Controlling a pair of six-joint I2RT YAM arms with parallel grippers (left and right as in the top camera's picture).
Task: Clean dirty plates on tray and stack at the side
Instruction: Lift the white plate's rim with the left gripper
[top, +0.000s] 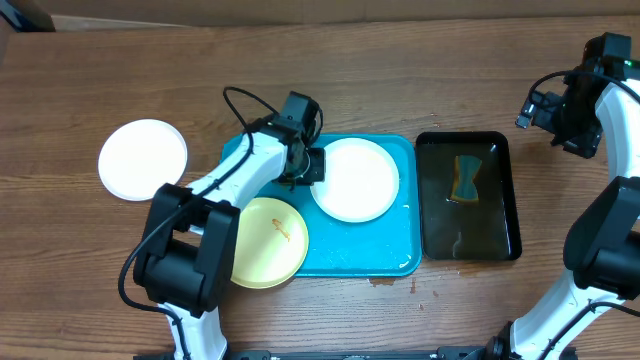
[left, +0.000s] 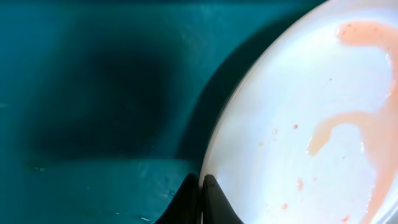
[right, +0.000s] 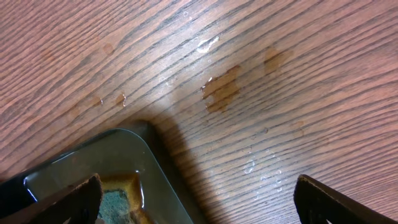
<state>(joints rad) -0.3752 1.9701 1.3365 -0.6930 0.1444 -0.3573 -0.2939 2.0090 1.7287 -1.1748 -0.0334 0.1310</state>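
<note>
Overhead, the left gripper (top: 318, 165) is clamped on the rim of the white plate (top: 358, 182) lying in the tray (top: 372, 257); the right gripper (top: 533, 108), beyond the tray's far-right corner, is spread wide.

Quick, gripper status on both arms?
Left gripper: closed on the rim of the white plate on the tray.
Right gripper: open, holding nothing.
</note>
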